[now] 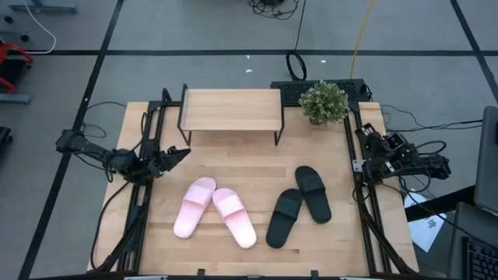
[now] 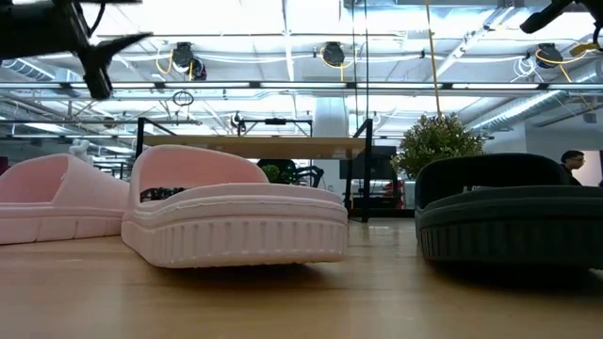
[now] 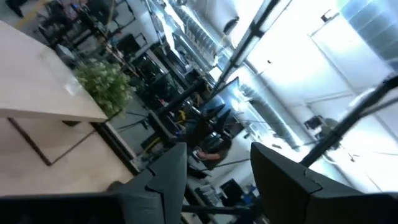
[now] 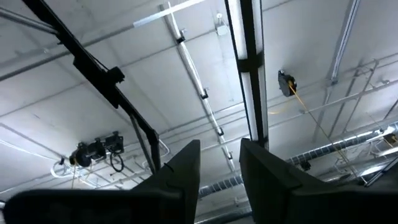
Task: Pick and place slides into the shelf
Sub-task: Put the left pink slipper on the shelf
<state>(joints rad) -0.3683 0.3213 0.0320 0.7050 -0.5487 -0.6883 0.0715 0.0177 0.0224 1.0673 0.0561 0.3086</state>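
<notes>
Two pale pink slides (image 1: pixel 194 206) (image 1: pixel 235 218) lie sole-down on the tabletop at the near middle, angled apart. Two black slides (image 1: pixel 313 193) (image 1: pixel 284 218) lie to their right, apart at the heels. The shelf (image 1: pixel 231 109) stands on its black legs at the far middle, its board bare. My left gripper (image 1: pixel 177 155) is open and empty at the table's left edge, pointing toward the table's middle. My right gripper (image 1: pixel 370 143) is open and empty at the right edge, tilted up toward the ceiling. In the low view a pink slide (image 2: pixel 236 221) and a black slide (image 2: pixel 509 212) fill the foreground.
A potted green plant (image 1: pixel 324 101) stands at the far right, beside the shelf's right end. Black frame rails run along the left (image 1: pixel 148 155) and right (image 1: pixel 354 155) edges. Bare tabletop (image 1: pixel 249 159) lies between the shelf and the slides.
</notes>
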